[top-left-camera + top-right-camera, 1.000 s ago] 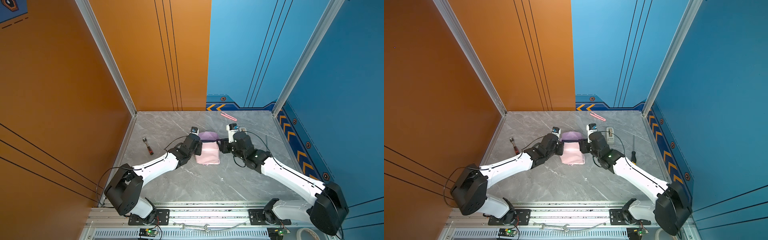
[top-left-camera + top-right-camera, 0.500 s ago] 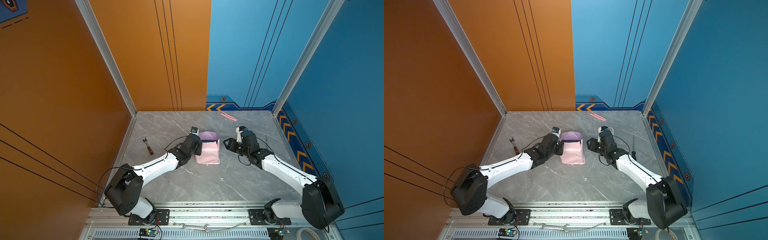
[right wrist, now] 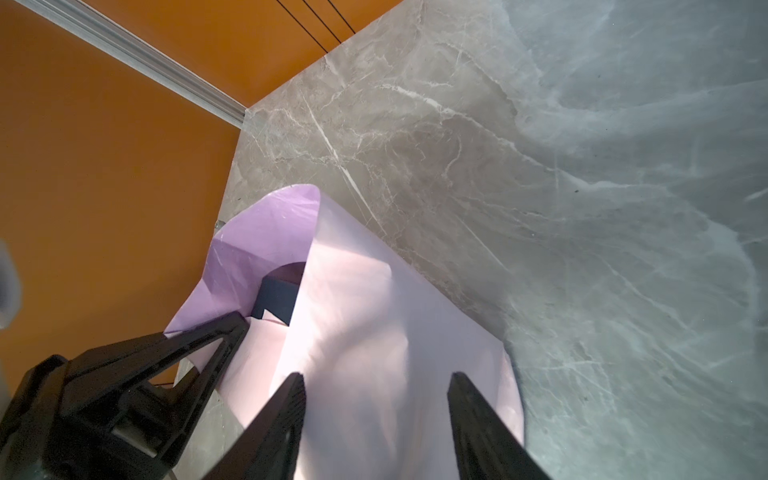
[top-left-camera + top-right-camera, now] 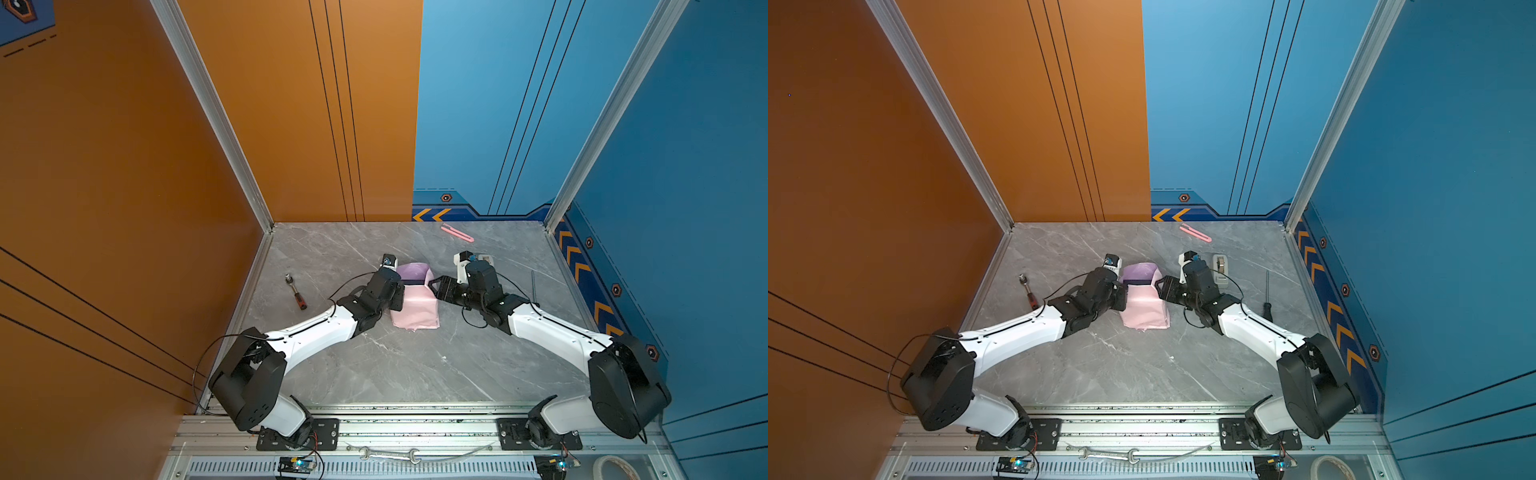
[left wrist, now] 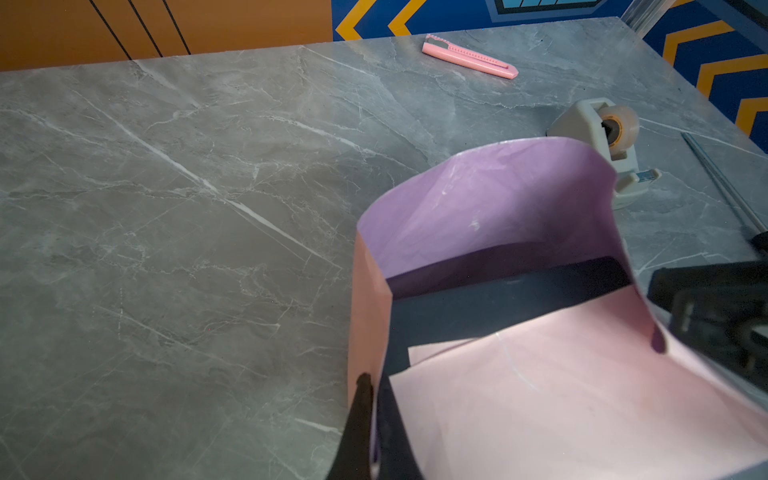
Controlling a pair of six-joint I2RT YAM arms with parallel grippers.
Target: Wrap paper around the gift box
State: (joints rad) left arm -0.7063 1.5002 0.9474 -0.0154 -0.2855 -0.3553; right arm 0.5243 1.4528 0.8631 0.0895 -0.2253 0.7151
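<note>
Grey marble worktop (image 4: 374,365) sits between orange and blue walls. At its middle I see the paper (image 4: 415,309) folded pink side out over the dark gift box (image 5: 478,307), with a lilac flap standing at the far end. My left end effector (image 5: 368,399) is pinched together on the paper's left wall. The right end effector (image 3: 376,386), jaws apart, has returned to the paper's right side since 0.5 s ago.

Pink-lilac paper (image 4: 1144,309) folded over gift box (image 4: 1140,286); left gripper (image 4: 1122,297), right gripper (image 4: 1162,289) flanking; tape dispenser (image 4: 1220,269) beside right wrist.
</note>
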